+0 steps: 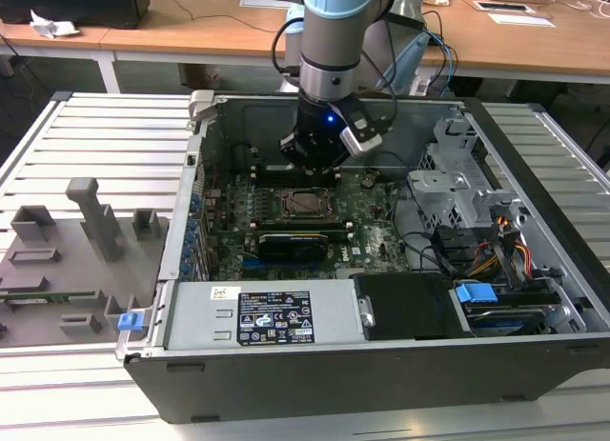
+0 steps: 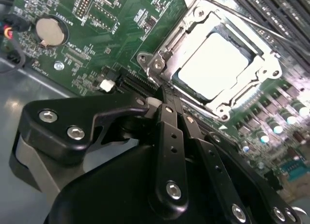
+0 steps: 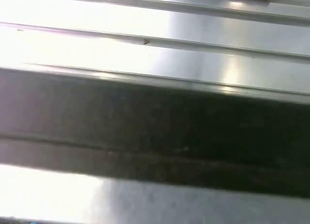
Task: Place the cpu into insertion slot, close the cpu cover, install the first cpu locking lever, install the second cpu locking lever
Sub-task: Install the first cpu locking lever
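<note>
Exterior view: arm reaches down into the open computer case (image 1: 534,298), gripper (image 1: 313,163) low over the green board (image 1: 376,236), just behind the insertion slot (image 1: 307,204). Second wrist view: gripper (image 2: 167,99) fingers (image 2: 170,137) pressed together, nothing between them, tips at the slot's edge near a lever end. The cpu (image 2: 215,64) sits in the insertion slot (image 2: 167,52); the cpu cover (image 2: 261,71) lies flat around it, chip top showing through the opening. First wrist view: ribbed metal table (image 3: 155,45).
</note>
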